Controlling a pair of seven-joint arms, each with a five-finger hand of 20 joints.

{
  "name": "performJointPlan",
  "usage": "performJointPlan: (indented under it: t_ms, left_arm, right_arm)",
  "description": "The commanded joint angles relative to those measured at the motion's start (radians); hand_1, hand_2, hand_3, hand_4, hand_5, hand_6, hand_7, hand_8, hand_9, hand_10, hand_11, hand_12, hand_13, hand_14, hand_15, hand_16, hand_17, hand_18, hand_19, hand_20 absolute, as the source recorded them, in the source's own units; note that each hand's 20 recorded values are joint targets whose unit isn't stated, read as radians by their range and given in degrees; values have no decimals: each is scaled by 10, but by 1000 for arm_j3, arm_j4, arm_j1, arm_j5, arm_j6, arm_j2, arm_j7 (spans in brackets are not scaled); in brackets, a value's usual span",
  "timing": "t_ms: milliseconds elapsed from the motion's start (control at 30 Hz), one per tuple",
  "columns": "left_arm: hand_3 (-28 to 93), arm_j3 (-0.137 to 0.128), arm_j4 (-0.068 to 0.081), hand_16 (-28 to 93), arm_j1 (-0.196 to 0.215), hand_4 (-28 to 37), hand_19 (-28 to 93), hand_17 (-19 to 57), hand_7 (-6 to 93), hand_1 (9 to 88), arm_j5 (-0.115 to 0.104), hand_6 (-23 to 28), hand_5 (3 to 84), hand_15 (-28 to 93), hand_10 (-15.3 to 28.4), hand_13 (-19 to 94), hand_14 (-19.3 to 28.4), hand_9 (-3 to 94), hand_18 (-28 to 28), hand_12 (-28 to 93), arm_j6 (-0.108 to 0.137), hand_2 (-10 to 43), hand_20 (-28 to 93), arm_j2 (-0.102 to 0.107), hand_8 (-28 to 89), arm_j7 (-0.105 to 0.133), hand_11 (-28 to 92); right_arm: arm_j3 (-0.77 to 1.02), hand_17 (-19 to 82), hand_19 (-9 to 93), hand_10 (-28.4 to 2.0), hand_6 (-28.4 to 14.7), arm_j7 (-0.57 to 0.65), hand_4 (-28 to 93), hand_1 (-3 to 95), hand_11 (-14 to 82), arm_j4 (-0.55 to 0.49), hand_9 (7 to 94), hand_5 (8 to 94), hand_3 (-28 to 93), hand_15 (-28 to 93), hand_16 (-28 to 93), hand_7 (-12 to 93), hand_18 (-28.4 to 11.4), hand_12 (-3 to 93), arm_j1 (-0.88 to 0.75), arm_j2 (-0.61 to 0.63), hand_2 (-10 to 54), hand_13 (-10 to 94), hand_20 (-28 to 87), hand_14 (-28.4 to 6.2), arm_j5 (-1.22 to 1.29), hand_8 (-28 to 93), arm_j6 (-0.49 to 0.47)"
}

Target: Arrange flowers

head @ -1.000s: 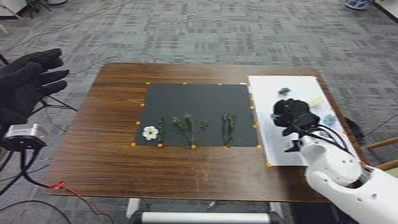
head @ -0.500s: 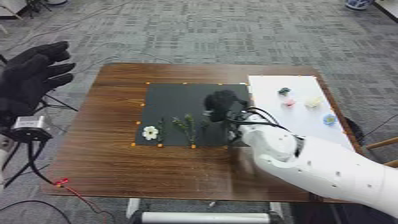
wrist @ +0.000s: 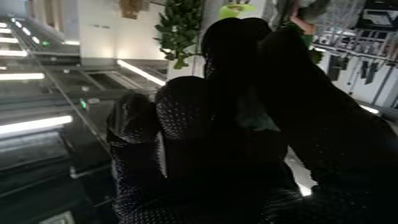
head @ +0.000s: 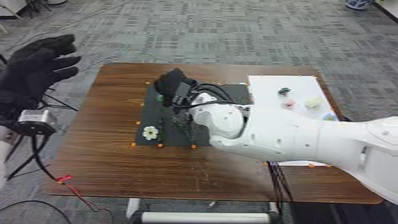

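Extending open, the fingers of the left hand (head: 40, 70) are noted at ten o'clock, beyond the brown table (head: 133, 172). A white flower (head: 150, 132) is placed at eight o'clock on the black sheet (head: 238, 91), with green stems (head: 161, 131) beside it. On the white board (head: 306, 85), a blue flower (head: 330, 117) is found at three, yellow (head: 313, 102) at one, pink (head: 289, 103) and dark green (head: 284, 91) at eleven. Over the sheet's eleven o'clock, a pale green flower (wrist: 256, 119) is gripped between the right hand's (head: 176, 82) thumb and fingers
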Motion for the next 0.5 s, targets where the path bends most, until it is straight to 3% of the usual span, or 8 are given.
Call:
performJointPlan:
  t_ms: [33, 133, 267, 500]
  left_arm:
    - [690, 38, 5, -66, -63, -283, 393, -102, 271, 241, 19, 25, 239, 465, 109, 93, 139, 161, 200, 145, -2, -47, 122, 32, -122, 4, 295]
    - [691, 57, 10, -66, -83, -283, 393, -102, 272, 241, 20, 25, 239, 466, 109, 93, 139, 162, 200, 145, -4, -48, 122, 39, -122, 5, 295]
    - [691, 61, 9, -66, -87, -283, 393, -101, 273, 241, 19, 25, 239, 466, 109, 93, 139, 162, 200, 145, -5, -48, 122, 43, -122, 10, 295]
    - [692, 80, 10, -65, -99, -283, 393, -102, 273, 240, 20, 24, 239, 465, 108, 93, 139, 161, 200, 145, -9, -48, 122, 37, -122, 15, 295]
  right_arm:
    - [-71, 384, 898, -46, 47, 44, -282, 487, 263, 61, 861, 786, 840, 704, 388, 364, -195, 491, 52, -140, -95, 704, 551, -61, 5, -41, 29]
    - [-56, 384, 900, -44, 51, 42, -282, 485, 263, 85, 864, 791, 838, 713, 385, 355, -196, 492, 34, -155, -95, 707, 552, -61, -10, -43, 9]
    - [-79, 385, 901, -46, 52, 71, -282, 486, 262, 114, 868, 795, 835, 720, 377, 347, -195, 492, 37, -179, -95, 707, 553, -61, -17, -41, 2]
    - [-114, 383, 903, -46, 56, 83, -283, 485, 259, 164, 865, 793, 834, 732, 371, 338, -197, 495, 44, -207, -95, 700, 556, -65, 10, -38, -18]
